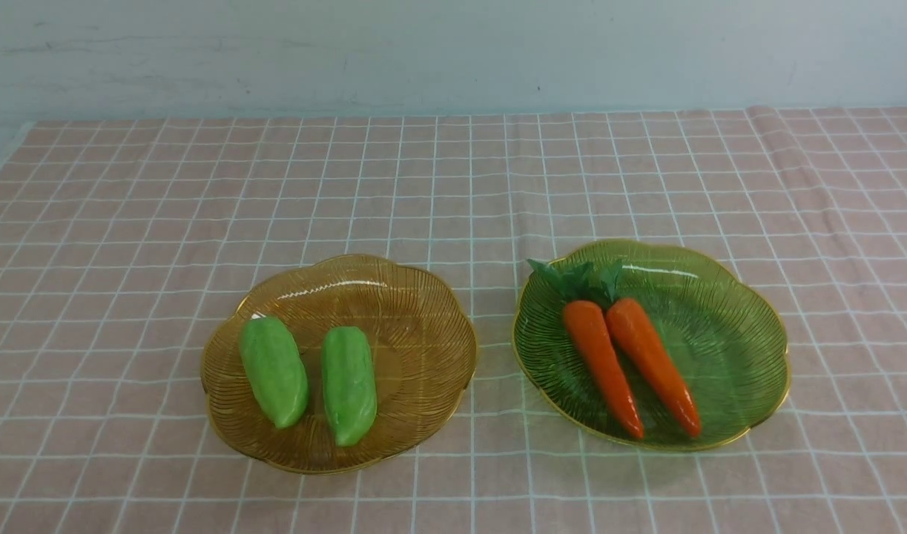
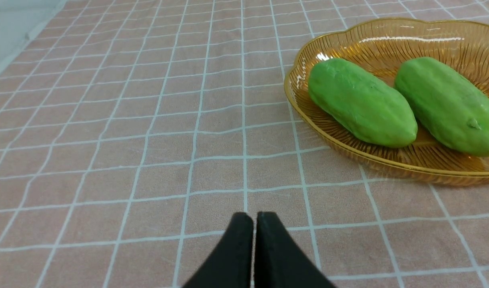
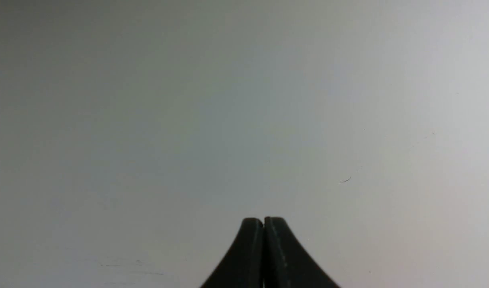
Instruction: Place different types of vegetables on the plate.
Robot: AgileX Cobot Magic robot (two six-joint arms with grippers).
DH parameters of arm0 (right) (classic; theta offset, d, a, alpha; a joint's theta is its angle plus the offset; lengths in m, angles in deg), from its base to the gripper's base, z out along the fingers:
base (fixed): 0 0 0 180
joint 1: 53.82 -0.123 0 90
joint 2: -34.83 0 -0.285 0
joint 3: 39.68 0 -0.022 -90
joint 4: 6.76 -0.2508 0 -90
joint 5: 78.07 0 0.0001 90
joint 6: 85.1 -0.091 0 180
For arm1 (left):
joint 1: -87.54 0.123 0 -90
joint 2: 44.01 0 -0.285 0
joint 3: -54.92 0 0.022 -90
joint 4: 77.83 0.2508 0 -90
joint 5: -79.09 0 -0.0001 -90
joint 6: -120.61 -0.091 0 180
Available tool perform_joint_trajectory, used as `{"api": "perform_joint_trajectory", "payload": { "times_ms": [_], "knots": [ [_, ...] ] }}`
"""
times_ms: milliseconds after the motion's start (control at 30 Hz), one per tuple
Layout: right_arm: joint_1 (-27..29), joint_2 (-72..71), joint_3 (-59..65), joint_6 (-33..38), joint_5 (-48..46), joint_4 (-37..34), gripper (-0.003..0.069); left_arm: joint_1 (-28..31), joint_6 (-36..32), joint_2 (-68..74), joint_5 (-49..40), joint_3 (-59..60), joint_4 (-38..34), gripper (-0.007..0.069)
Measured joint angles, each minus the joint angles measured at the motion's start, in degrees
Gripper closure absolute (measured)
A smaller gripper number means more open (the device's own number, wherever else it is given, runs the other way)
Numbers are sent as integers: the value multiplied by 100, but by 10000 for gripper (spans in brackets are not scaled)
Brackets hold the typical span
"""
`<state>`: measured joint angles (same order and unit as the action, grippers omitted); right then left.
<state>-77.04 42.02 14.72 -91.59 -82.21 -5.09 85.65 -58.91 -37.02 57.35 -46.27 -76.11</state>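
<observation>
Two light-green gourds lie side by side in the amber plate at centre left. Two orange carrots with green tops lie in the green plate at centre right. Neither arm shows in the front view. My left gripper is shut and empty, over bare cloth short of the amber plate, where both gourds show. My right gripper is shut and empty, facing a plain grey surface with no vegetable in its view.
A pink cloth with a white grid covers the table. Its left edge shows at the far left, and a pale wall stands behind. A gap of bare cloth separates the two plates.
</observation>
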Motion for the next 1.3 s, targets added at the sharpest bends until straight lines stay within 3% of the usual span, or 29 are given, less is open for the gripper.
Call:
{"api": "perform_joint_trajectory", "payload": {
  "times_ms": [533, 700, 1000, 1300],
  "knots": [
    [30, 0, 105, 92, -73, 147, 674, 0, 0, 0, 0, 0, 0, 628],
    [376, 0, 578, 123, -288, 411, 674, 0, 0, 0, 0, 0, 0, 628],
    [1478, 0, 2092, 123, -468, 619, 674, 0, 0, 0, 0, 0, 0, 628],
    [2112, 0, 2436, -11, -1668, 600, 674, 0, 0, 0, 0, 0, 0, 628]
  ]
}}
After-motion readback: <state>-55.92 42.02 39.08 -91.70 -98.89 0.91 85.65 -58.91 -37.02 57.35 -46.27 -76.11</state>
